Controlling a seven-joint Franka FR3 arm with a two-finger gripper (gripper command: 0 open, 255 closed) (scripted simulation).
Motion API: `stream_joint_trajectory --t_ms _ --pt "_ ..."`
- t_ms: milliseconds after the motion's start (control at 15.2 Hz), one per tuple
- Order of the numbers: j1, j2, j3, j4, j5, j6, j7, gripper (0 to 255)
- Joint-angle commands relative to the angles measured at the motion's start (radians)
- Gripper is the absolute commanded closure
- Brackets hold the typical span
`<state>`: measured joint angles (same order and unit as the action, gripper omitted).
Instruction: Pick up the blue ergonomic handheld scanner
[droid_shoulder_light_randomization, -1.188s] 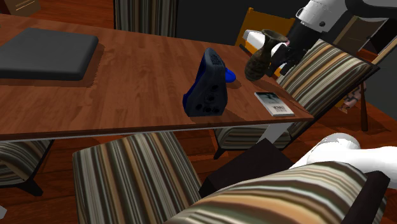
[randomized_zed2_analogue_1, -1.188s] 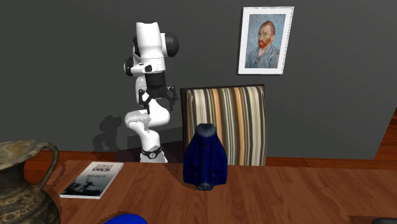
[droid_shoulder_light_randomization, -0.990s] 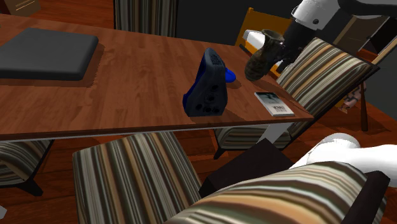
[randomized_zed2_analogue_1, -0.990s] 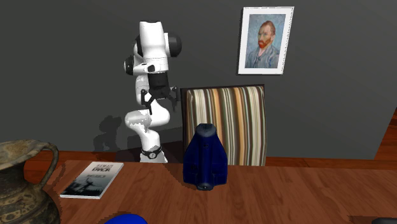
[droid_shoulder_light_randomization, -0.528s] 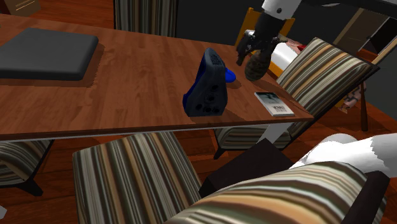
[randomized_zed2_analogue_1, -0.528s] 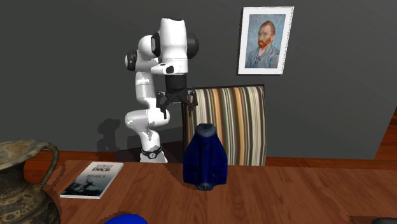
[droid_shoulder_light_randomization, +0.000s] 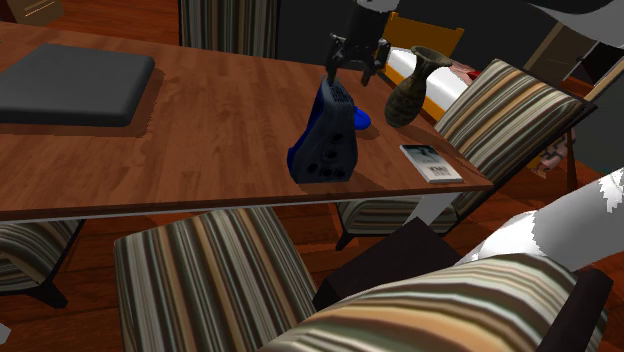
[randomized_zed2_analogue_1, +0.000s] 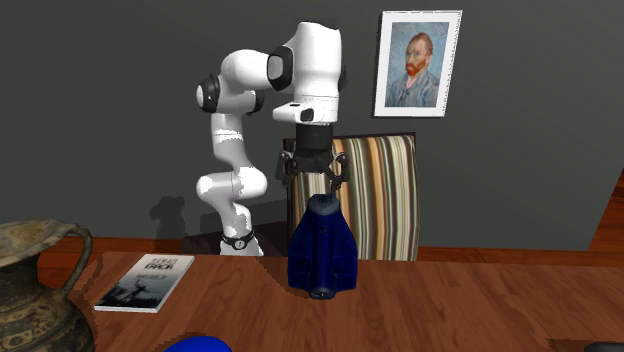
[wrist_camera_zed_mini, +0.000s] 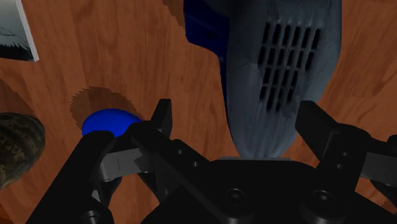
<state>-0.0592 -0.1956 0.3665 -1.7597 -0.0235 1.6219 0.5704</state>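
Note:
The dark blue handheld scanner (droid_shoulder_light_randomization: 325, 135) stands upright on the wooden table (droid_shoulder_light_randomization: 200, 130), its narrow top pointing up. From the other side it shows as a blue cone shape (randomized_zed2_analogue_1: 322, 250). My black gripper (droid_shoulder_light_randomization: 352, 70) hangs just above that top, pointing down (randomized_zed2_analogue_1: 315, 182). In the wrist view the scanner's grey-blue grilled head (wrist_camera_zed_mini: 280, 70) lies between my fingers (wrist_camera_zed_mini: 160, 121), which stand wide apart and do not clasp it. The gripper is open and holds nothing.
A dark mottled vase (droid_shoulder_light_randomization: 410, 88) and a small blue round object (droid_shoulder_light_randomization: 362, 120) stand just behind the scanner. A booklet (droid_shoulder_light_randomization: 431, 162) lies near the table corner, a dark grey pad (droid_shoulder_light_randomization: 70, 85) far off. Striped chairs (droid_shoulder_light_randomization: 200, 280) ring the table.
The arm has swung from beside the vase at the shoulder view's right to directly above the scanner, and the gripper now points down at the scanner's top. The scanner has not moved.

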Motion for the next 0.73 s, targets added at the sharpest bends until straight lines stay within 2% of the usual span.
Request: stream_joint_trajectory --t_ms 0,66,132,660 --pt "0.002 0.095 0.032 0.097 -0.046 -0.018 0.066 0" --pt "0.006 0.145 0.045 0.15 -0.073 -0.031 0.097 0" --pt "0.008 0.15 0.045 0.155 -0.075 -0.033 0.1 0" --pt "0.007 0.126 0.04 0.027 -0.067 0.074 0.103 0"
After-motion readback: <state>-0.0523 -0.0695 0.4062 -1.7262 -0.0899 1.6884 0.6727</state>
